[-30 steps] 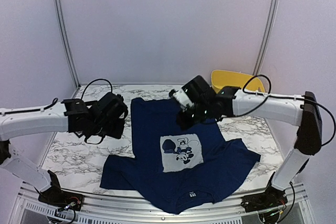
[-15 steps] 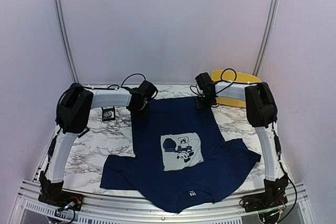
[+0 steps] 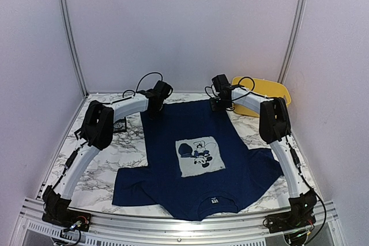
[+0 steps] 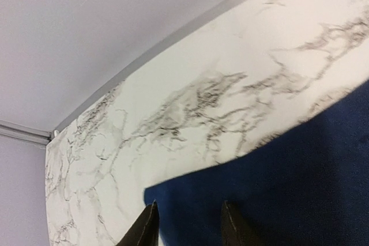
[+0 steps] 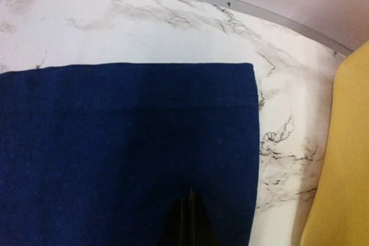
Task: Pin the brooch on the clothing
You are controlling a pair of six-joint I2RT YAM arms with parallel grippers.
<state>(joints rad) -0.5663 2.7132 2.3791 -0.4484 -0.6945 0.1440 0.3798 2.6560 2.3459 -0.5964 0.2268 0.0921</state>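
Looking across the marble-patterned table [image 3: 109, 154], I see the navy T-shirt [image 3: 173, 136] spread flat over its middle. Its neck label [image 3: 214, 200] points to the near rail and its hem to the far wall, with the pale mouse print [image 3: 199, 156] face up. Plain pale walls close the booth, with metal uprights [image 3: 68, 33] at the back and a yellow tray [image 3: 262, 89] in the far right corner. The left gripper [image 4: 187, 223] hangs over the hem's left corner, fingers a little apart, blue cloth showing between them. The right gripper [image 5: 189, 211] sits closed on the cloth near the hem's right corner; whether it pinches cloth I cannot tell.
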